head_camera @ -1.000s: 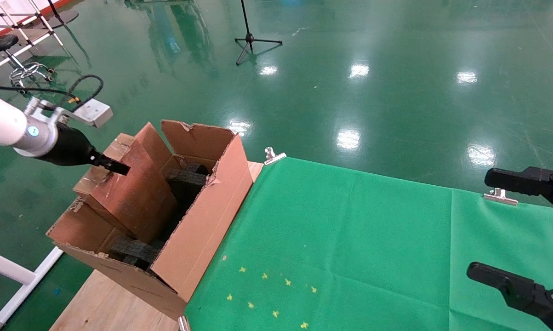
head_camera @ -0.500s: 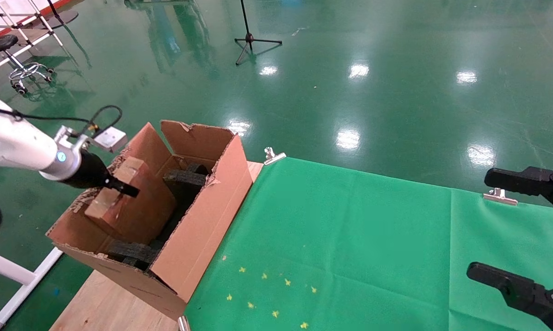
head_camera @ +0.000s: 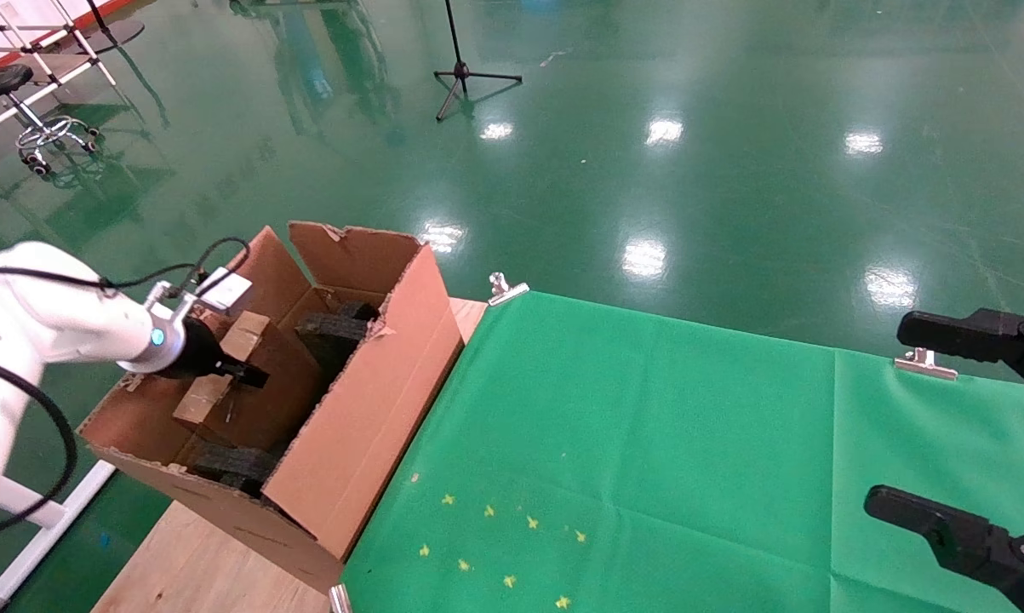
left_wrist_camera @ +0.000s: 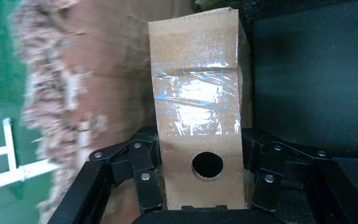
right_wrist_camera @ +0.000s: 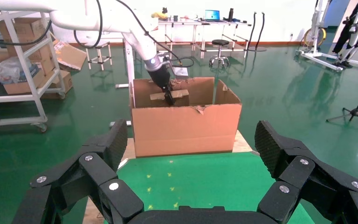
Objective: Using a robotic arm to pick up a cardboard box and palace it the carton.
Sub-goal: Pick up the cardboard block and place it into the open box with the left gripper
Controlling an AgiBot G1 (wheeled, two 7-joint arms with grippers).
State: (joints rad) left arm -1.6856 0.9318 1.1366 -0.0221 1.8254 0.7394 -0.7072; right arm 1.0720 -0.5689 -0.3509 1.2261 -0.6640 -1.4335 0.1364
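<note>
My left gripper (head_camera: 241,375), on the white robotic arm (head_camera: 60,328), is shut on the narrow taped cardboard box (head_camera: 222,364) and holds it down inside the carton (head_camera: 375,400) at the table's left end. The left wrist view shows the cardboard box (left_wrist_camera: 198,93) clamped between both fingers (left_wrist_camera: 144,161), with its round hole facing the camera. Black foam blocks (head_camera: 333,332) lie in the carton beside and below the box. My right gripper (head_camera: 890,415) hangs open and empty over the green cloth at the right; its wrist view shows the carton (right_wrist_camera: 186,130) far ahead.
A green cloth (head_camera: 648,443) covers the wooden table (head_camera: 188,562), held by metal clips (head_camera: 507,288). A white frame (head_camera: 35,511) stands by the table's left side. A tripod (head_camera: 465,72) and a stool (head_camera: 1,85) stand on the floor beyond.
My left gripper has come down and nearer, lowering the cardboard box from above the carton's rim to inside it. The carton has shifted slightly. The right arm has not moved.
</note>
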